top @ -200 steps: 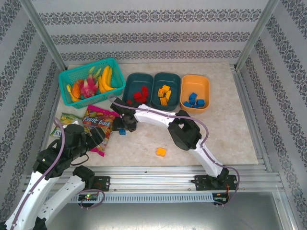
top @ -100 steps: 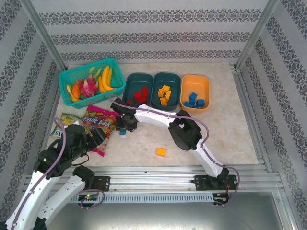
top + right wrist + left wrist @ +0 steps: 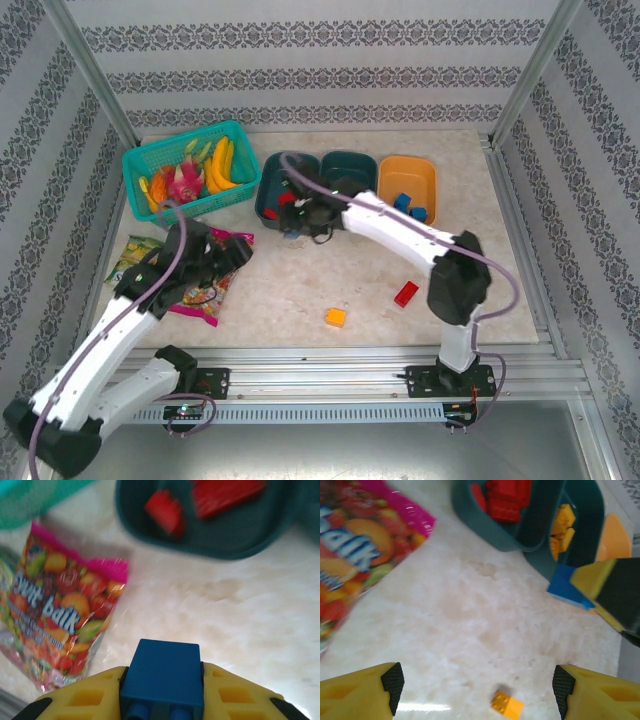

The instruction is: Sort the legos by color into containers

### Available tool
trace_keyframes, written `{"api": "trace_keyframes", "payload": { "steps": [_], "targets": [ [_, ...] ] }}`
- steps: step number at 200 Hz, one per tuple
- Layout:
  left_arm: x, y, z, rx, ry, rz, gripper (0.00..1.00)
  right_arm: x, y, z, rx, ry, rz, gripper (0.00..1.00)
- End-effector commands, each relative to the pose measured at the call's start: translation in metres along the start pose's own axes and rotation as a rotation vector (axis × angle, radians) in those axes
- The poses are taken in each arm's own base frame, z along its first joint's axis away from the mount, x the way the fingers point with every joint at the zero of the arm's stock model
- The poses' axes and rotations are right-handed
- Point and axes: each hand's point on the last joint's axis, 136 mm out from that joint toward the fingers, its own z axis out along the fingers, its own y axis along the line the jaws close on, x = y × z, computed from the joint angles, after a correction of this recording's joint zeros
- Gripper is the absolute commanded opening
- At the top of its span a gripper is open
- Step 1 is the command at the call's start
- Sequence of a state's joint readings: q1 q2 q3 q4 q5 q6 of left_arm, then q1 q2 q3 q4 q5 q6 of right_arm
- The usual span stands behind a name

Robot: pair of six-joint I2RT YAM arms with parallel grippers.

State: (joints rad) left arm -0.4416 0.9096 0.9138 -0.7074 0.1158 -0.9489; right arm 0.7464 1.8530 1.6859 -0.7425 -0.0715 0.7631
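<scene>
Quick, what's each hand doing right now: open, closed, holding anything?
Left hand: open, holding nothing.
Right hand: closed on a blue lego.

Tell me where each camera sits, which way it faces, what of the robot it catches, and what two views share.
Top external: above and behind the arms, looking down on the table; both arms show, the right gripper by the teal tub of red legos.
Left wrist: low over the table, facing that tub; the open left gripper frames an orange lego.
Right wrist: looking down toward the same tub; its fingers clamp a blue lego.
Shared: both wrist views show that tub, the snack bag and the blue lego.
</scene>
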Motion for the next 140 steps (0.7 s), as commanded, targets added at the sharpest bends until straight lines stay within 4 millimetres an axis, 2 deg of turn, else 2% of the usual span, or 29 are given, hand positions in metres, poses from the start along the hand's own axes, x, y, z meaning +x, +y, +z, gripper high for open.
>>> {"api": "trace_keyframes", "payload": {
  "steps": [1, 25, 43, 67, 81, 109, 140],
  "targets": [
    [-0.023, -0.073, 0.009, 0.192, -0.042, 0.083, 0.81, -0.025, -0.063, -0.025, 0.114, -0.065, 0.009, 0.3],
    [-0.026, -0.117, 0.033, 0.238, -0.02, 0.132, 0.81, -0.056, -0.123, -0.044, 0.169, -0.112, 0.078, 0.3],
    [-0.022, -0.147, 0.054, 0.268, 0.0, 0.158, 0.81, -0.078, -0.165, -0.051, 0.208, -0.134, 0.128, 0.3],
    [-0.015, -0.18, 0.08, 0.298, 0.033, 0.184, 0.82, -0.105, -0.217, -0.05, 0.269, -0.152, 0.191, 0.3],
    [-0.009, -0.196, 0.094, 0.31, 0.054, 0.197, 0.82, -0.118, -0.243, -0.042, 0.287, -0.141, 0.238, 0.3],
    [-0.002, -0.217, 0.118, 0.325, 0.083, 0.209, 0.82, -0.136, -0.276, -0.013, 0.311, -0.104, 0.289, 0.3],
    [0.003, -0.229, 0.135, 0.319, 0.106, 0.238, 0.81, -0.151, -0.289, 0.018, 0.315, -0.056, 0.297, 0.3]
  ]
}}
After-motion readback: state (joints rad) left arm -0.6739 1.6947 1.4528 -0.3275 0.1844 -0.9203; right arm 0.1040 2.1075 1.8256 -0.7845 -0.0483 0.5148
